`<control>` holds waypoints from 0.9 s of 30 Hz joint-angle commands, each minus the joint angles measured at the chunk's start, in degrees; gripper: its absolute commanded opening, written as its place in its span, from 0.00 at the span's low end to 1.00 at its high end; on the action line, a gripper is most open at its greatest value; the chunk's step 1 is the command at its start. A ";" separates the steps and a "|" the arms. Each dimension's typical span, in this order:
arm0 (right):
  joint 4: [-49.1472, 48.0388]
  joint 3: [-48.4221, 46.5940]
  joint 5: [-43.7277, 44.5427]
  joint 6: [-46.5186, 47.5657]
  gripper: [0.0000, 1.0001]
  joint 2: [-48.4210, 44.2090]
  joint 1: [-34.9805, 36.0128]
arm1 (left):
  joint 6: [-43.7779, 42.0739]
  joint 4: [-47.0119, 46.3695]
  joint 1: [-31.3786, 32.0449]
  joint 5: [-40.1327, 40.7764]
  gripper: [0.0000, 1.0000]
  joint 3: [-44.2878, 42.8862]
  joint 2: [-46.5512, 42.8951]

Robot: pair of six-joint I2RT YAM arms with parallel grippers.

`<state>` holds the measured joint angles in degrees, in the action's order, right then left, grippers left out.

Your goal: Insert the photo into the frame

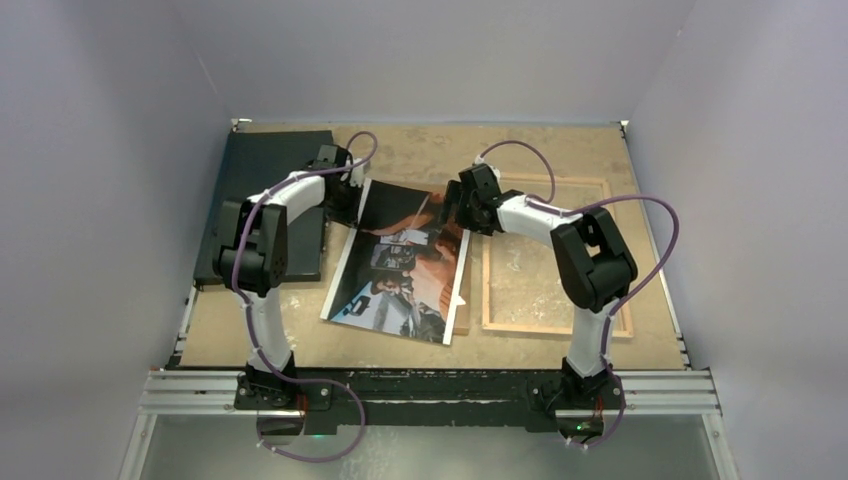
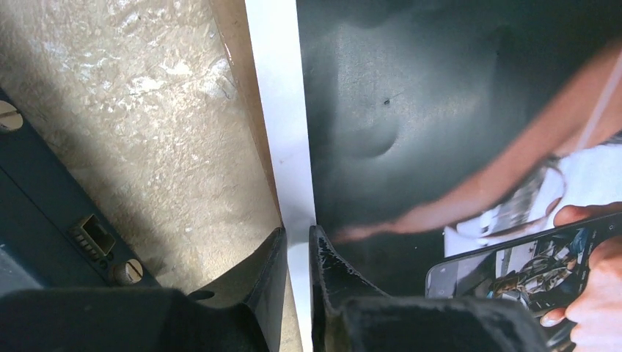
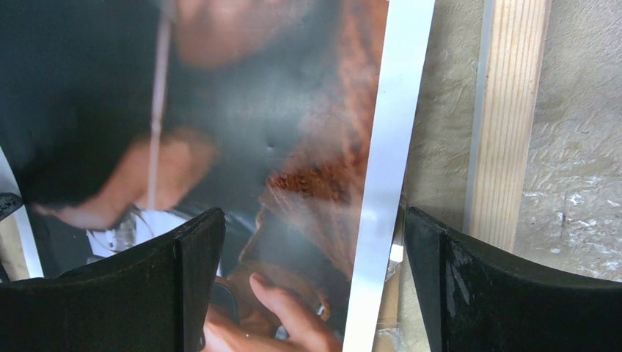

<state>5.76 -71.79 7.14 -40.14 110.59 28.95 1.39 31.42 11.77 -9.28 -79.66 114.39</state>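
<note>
Photo (image 1: 400, 265) lies picture side up near the middle of the table (image 1: 560, 150), turned a little askew, its far edge running between the two arms and its near edge towards the bases. A thin brown panel edge (image 2: 238, 81) shows from under the print's left border, so the print rests on that panel and not on the bare table. To the right lies the frame (image 1: 548, 328), wooden back up, flat on the table, with its left rail just beside the photo's right edge; the print is outside it. At the far left sits a flat black board (image 1: 265, 170), apart from the photo. The left gripper (image 2: 297, 235) is at the photo's far left corner, its jaws drawn narrow with the white border running between them, closing on the print's edge. The right gripper (image 3: 312, 216) hangs over the far right corner with its jaws spread wide and holding nothing: one finger (image 3: 198, 249) is over the dark picture, the other over the gap beside the frame's wooden rail, and the white border passes between them.
</note>
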 commanded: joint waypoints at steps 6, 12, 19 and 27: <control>-0.72 -0.59 -4.85 -0.86 0.90 -4.76 -0.77 | 1.56 -0.61 2.14 -1.11 0.11 0.36 3.62; -0.57 -1.34 -6.94 -0.76 0.89 -7.72 -0.77 | 1.77 -0.65 2.12 -0.99 0.09 0.49 3.56; -1.20 -1.75 -9.15 -0.64 0.89 -9.04 -0.76 | 1.82 -0.42 2.14 -0.92 0.08 0.45 3.76; 2.09 -1.83 -7.24 0.92 0.90 -5.96 -0.77 | 1.92 -0.96 2.03 0.55 0.04 0.74 3.13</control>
<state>8.08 -71.77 2.42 -39.53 103.81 27.24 2.46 30.70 12.51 -9.02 -80.38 114.80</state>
